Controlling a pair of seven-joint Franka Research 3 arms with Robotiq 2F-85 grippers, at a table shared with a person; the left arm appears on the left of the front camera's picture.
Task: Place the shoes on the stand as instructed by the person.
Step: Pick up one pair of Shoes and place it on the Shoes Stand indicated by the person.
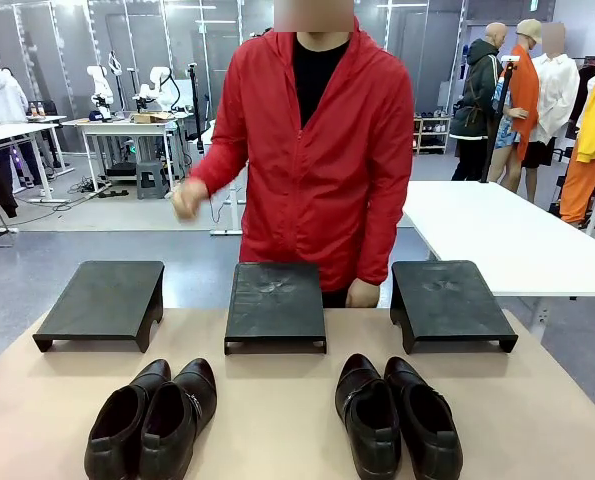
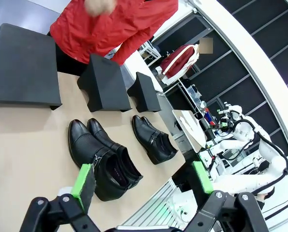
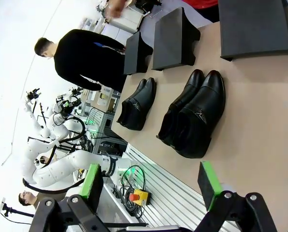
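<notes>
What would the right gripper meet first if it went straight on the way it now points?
Probably the nearer pair of shoes, or the tabletop just beside it; depth is unclear.

A grey floor is seen behind. White tables are set along dark glass partitions.

Glossy black leather on the shoes at seven o'clock, light sliding off the smooth toes! Same polished shine on the pair at five o'clock. Beneath them the tabletop is smooth, matt tan. Three matt black stands across the far edge, and the twelve o'clock stand shows dusty grey scuffs on top. The person's red jacket is thin, smooth cloth with a faint sheen. Left gripper and right gripper: matt black, with bright green pads.
</notes>
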